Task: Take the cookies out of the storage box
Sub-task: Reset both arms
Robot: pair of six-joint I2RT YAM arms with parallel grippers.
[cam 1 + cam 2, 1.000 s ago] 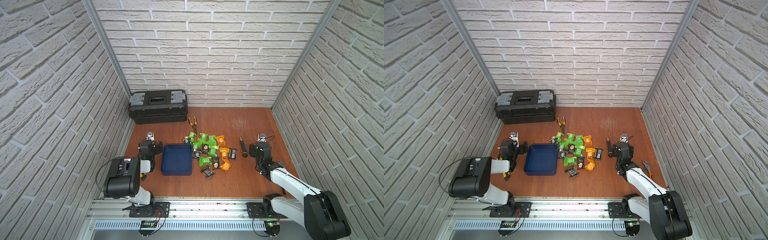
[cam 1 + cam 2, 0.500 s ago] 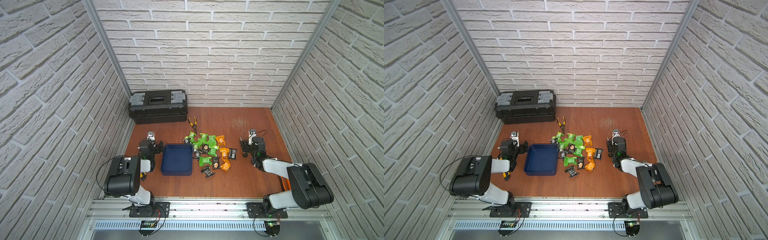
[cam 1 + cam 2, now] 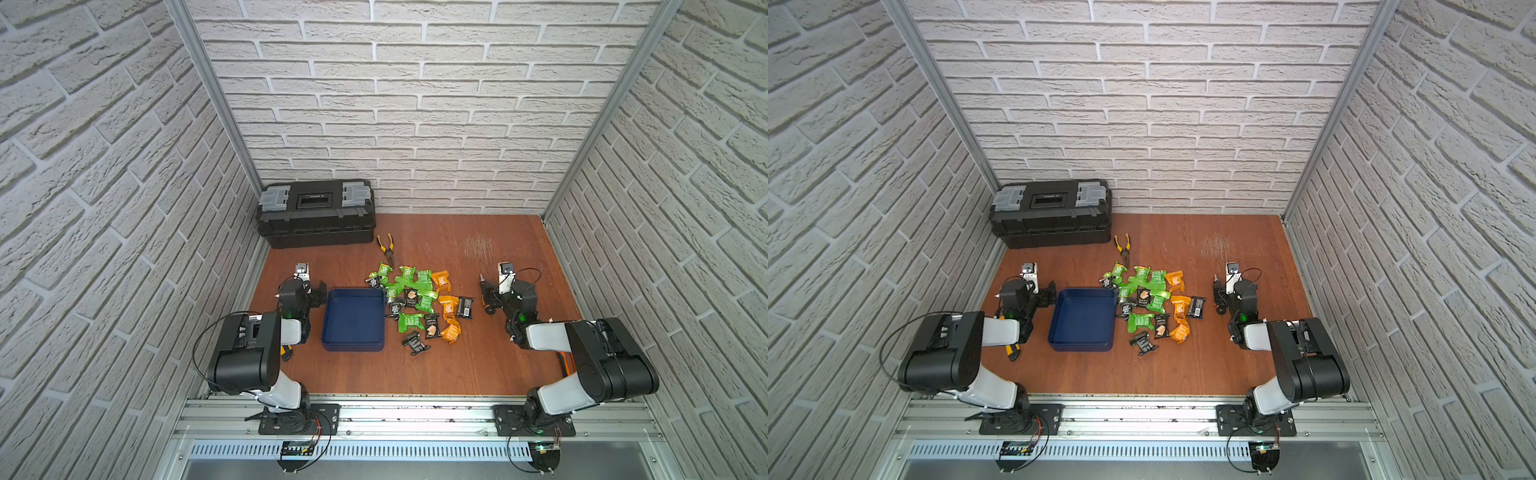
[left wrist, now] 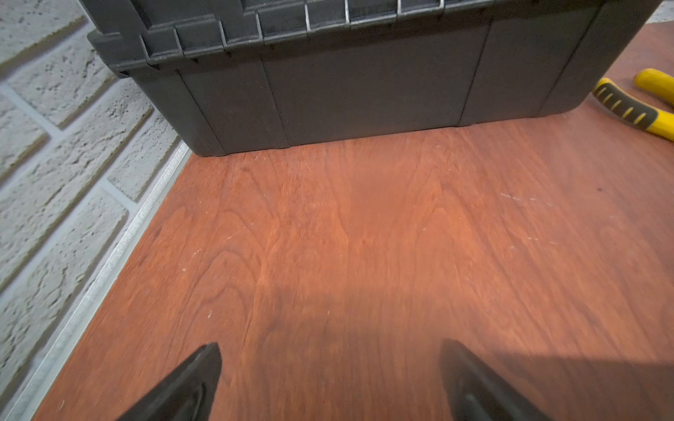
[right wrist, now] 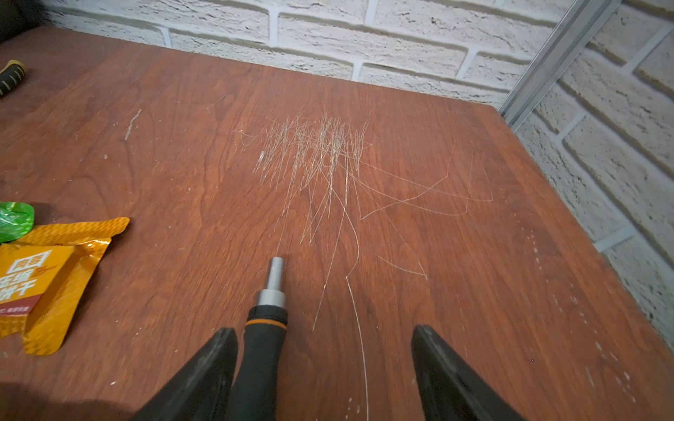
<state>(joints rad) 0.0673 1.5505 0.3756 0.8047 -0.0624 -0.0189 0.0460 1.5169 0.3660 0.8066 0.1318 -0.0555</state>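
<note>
Storage box (image 3: 353,320) looks empty, cookies (image 3: 424,301) on the bench (image 3: 457,365) — left fingers (image 4: 182,386) and right fingers (image 5: 204,371) spread, empty; lift the right straight off the screwdriver (image 5: 264,346) between them

Bright, even overhead light; brick walls (image 3: 415,104) bow at both top views' edges. Wrist views smear slightly; soft shadow lies just ahead of the left gripper (image 4: 330,344).

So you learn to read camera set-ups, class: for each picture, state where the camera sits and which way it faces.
Top views: overhead at the front, facing down toward the back wall; both arms, storage box and cookies show.
Left wrist: low, facing the toolbox; open left gripper shows.
Right wrist: low, facing the far corner; open right gripper around a screwdriver.
Shared: all views catch the yellow pliers.
</note>
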